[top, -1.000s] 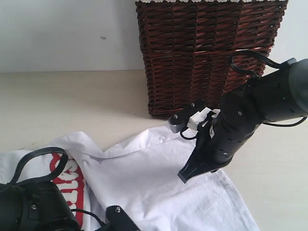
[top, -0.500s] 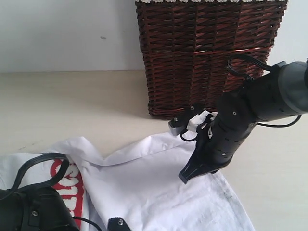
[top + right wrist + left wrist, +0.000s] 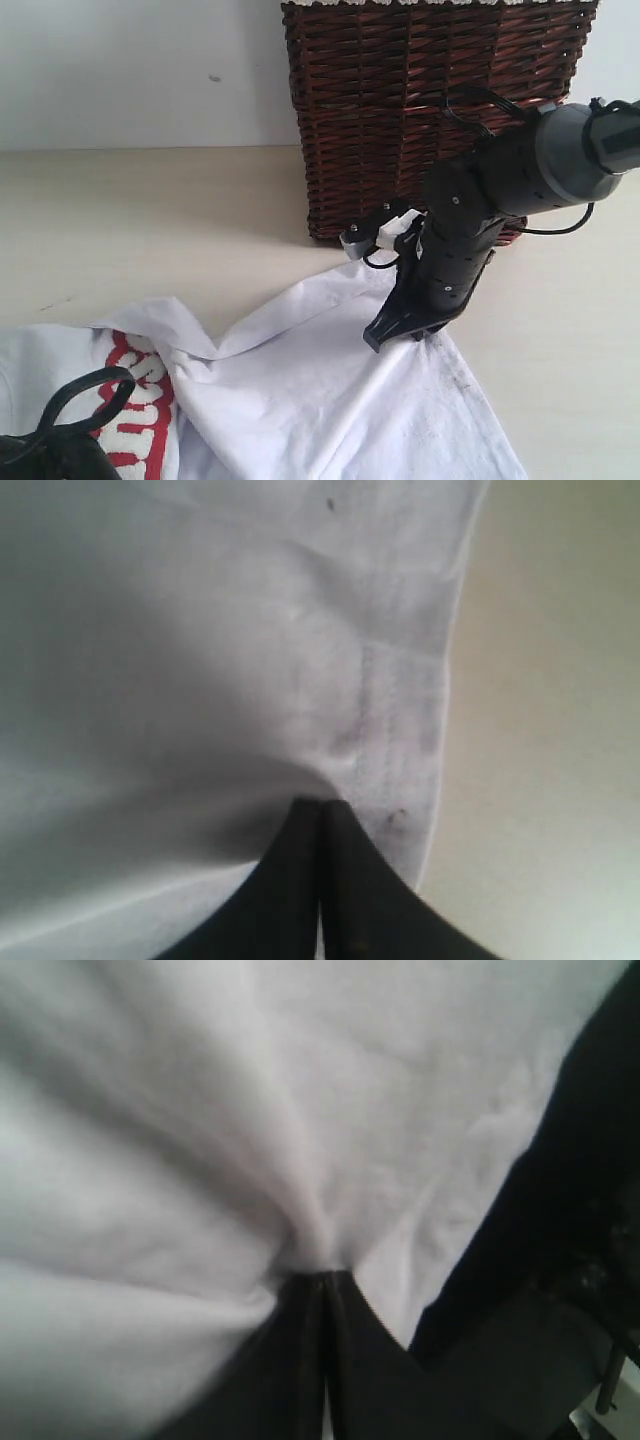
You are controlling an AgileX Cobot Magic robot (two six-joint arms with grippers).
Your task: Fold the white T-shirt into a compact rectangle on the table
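The white T-shirt lies crumpled across the near part of the table, its red-outlined lettering showing at the lower left. My right gripper is shut on the T-shirt's fabric beside a stitched hem, at the cloth's right side in front of the basket. In the right wrist view the jaws pinch a pulled fold. My left gripper is shut on a gathered bunch of the T-shirt. In the exterior view only a black cable loop and a dark sliver of the left arm show at the bottom left corner.
A tall dark wicker basket stands at the back right against the white wall, just behind my right arm. Bare cream table lies to the right of the shirt's hem and at the far left.
The right gripper has moved a little away from the camera, dragging the shirt's edge with it. The left arm has sunk almost out of the exterior view, and the lettering has shifted.
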